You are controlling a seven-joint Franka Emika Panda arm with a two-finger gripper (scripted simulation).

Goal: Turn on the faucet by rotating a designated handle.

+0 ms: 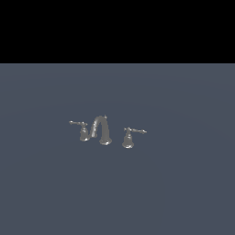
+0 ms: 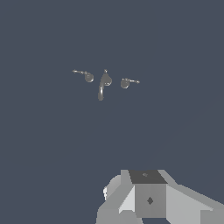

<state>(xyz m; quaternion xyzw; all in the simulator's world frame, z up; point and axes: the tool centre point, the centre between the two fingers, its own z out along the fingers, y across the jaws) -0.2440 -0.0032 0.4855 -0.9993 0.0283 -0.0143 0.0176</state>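
The faucet [image 1: 102, 130] is sitting on the grey counter [image 1: 183, 183], a chrome arched spout between two lever handles. The designated handle [image 1: 130, 137], with its flared bell base and thin lever, is standing at the exterior view's right of the spout; its twin [image 1: 81, 130] is standing opposite. The fingers are lying out of view, so whether they are spread or clenched I cannot tell; only the grey wrist housing [image 2: 151, 199] is showing, well apart from the faucet.
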